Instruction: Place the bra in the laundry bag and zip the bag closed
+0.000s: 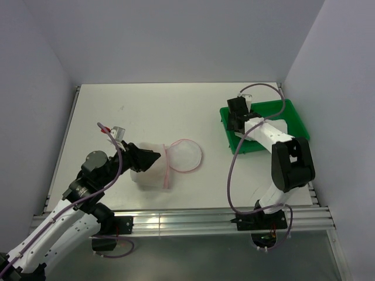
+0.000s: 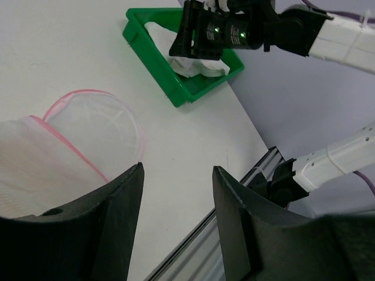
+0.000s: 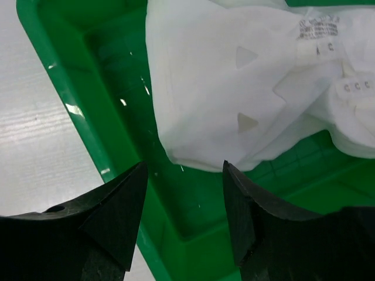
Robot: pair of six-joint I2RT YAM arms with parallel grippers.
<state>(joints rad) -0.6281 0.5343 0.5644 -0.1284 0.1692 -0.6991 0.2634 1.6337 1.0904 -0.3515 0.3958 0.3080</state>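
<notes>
Only from right wrist: labelled white fabric bra (image 3: 234,105) in green plastic tray (image 3: 88,111), right tool (image 3: 184,167) wide; from left wrist: left tool (image 2: 177,170) wide beside pink-rimmed mesh laundry bag (image 2: 88,126).

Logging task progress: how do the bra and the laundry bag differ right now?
Place: the bra lies crumpled in the green tray, the laundry bag on the bare table. Material: the bra is opaque cloth with sewn labels, the laundry bag see-through mesh edged in pink. State: the laundry bag is unzipped and open; the bra is not yet inside. Both look white and soft.
</notes>
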